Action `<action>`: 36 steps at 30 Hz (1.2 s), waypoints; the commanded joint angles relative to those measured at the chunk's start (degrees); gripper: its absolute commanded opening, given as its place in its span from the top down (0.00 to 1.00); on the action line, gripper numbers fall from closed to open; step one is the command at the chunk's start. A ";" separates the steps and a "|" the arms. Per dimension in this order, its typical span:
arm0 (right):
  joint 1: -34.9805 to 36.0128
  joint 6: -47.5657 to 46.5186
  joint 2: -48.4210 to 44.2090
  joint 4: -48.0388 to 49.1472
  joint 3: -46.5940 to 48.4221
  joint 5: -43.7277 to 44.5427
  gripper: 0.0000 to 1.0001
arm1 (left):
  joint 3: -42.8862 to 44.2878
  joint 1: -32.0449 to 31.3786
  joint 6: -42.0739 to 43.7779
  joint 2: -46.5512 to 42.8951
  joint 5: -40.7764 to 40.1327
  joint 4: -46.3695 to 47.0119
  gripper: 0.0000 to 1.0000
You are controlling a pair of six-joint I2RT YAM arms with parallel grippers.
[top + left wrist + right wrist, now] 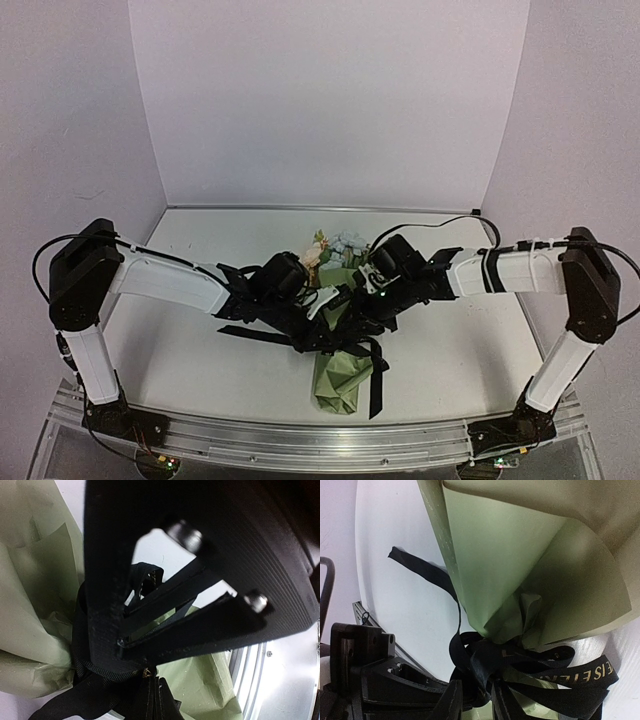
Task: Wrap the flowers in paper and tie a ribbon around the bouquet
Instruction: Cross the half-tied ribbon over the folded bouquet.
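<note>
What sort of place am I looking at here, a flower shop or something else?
Probably a robotics lab test booth, not a shop: plain pale walls enclose a white table, the left arm and right arm are bolted to a metal rail at its edge, and a single bouquet lies between them.

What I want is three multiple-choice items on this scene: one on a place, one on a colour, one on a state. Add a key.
1. The flowers point toward: A) the back wall; B) the arm bases; C) the left side wall.
2. The ribbon is: A) red; B) black; C) white.
3. The paper is: A) lying flat; B) wrapped into a cone; C) crumpled into a ball.
Key: 1 A, the blooms show at the cone's far end. 2 B, it is a black strap with lettering. 3 B, it narrows to where the ribbon cinches it.
</note>
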 commanded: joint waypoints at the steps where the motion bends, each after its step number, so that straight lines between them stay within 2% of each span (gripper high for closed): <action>1: 0.36 -1.00 1.27 -1.51 2.91 -1.15 0.80 | 2.28 -0.37 1.63 -0.64 1.48 -0.46 0.99; 3: 0.38 -1.01 1.47 -1.58 2.99 -1.33 0.83 | 2.29 -0.37 1.68 -0.65 1.44 -0.56 0.98; 5: 0.25 -1.26 1.13 -1.59 2.61 -1.04 0.92 | 2.18 -0.37 1.69 -0.76 1.28 -0.54 0.98; 9: 0.27 -1.70 0.41 -1.60 1.82 -0.76 1.00 | 2.04 -0.36 1.62 -1.13 0.83 -0.24 0.98; 16: 0.26 -3.21 -2.57 -1.62 -1.22 1.17 1.00 | 1.64 -0.28 1.25 -1.42 0.38 0.51 0.96; 25: 0.25 -4.33 -5.11 -1.61 -4.31 2.72 1.00 | -0.20 -0.06 -0.30 -4.36 -0.60 3.49 0.72; 36: 0.23 -4.51 -5.00 -1.58 -6.00 3.05 1.00 | 0.93 1.99 -3.05 -6.28 -5.86 4.56 0.68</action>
